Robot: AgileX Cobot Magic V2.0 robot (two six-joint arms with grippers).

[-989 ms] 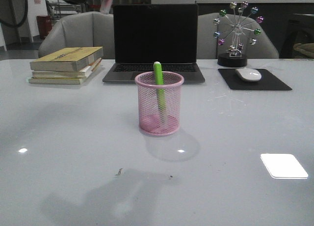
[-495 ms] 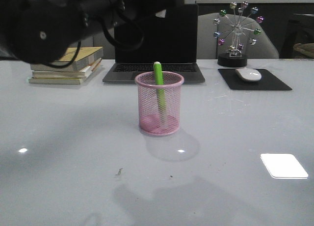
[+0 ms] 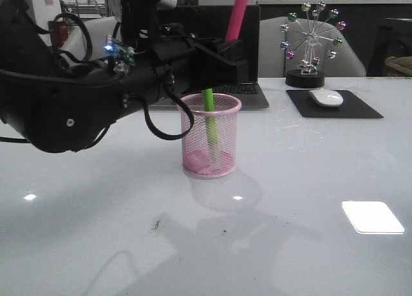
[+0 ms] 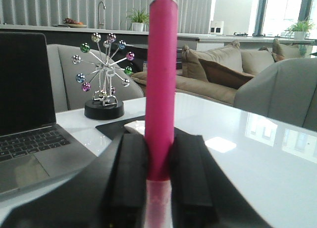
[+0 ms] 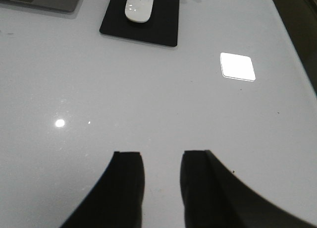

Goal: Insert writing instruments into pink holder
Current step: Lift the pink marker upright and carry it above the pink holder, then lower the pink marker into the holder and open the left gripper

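Observation:
The pink mesh holder (image 3: pixel 209 136) stands mid-table with the lime green marker (image 3: pixel 208 106) leaning inside it, tip above the rim. My left gripper (image 3: pixel 233 59) hovers just behind and above the holder's rim, shut on the magenta-pink marker (image 3: pixel 237 14), which points up and slightly right. In the left wrist view the pink marker (image 4: pixel 160 84) rises upright between the two black fingers (image 4: pixel 130 173). My right gripper (image 5: pixel 161 161) hangs open over bare table, nothing between its fingers; it does not show in the front view.
A laptop (image 3: pixel 251 90) sits behind the holder, partly hidden by my left arm. A mouse (image 3: pixel 326 97) on a black pad (image 3: pixel 360 108) and a ball-wheel ornament (image 3: pixel 312 45) stand at the back right. The book stack is hidden behind the arm.
My left arm has swung in from the upper left, carrying the pink marker to a spot above and behind the holder. The holder and green marker have not moved.

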